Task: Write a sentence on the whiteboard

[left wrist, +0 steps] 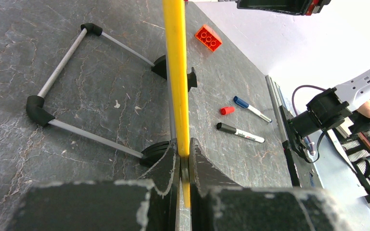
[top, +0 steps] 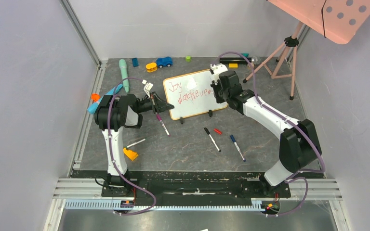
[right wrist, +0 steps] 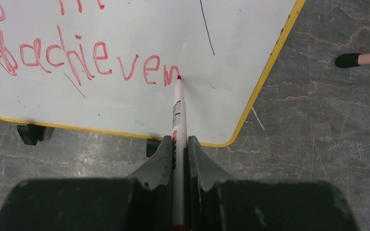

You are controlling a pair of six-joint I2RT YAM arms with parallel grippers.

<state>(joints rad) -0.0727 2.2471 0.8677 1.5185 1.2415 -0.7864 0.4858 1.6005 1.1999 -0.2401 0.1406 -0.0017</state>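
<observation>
1. The whiteboard (top: 197, 89) stands propped at a slant near the middle of the bench (top: 183, 154), between the two arms.
2. The left tool (left wrist: 184, 153) is clenched on the board's yellow frame at its left edge, with the rim pinched between the fingers.
3. The right tool (right wrist: 179, 144) grasps a red marker (right wrist: 178, 108). The marker's tip touches the white surface just after the last letter of the lower line.
4. The sentence (right wrist: 84, 60) is in red handwriting on two lines. The upper line begins "Joy" and the lower reads roughly "achieven".
5. A black marker (top: 212, 139), a blue marker (top: 237, 147) and a red cap (top: 217, 131) lie on the bench in front of the board.
</observation>
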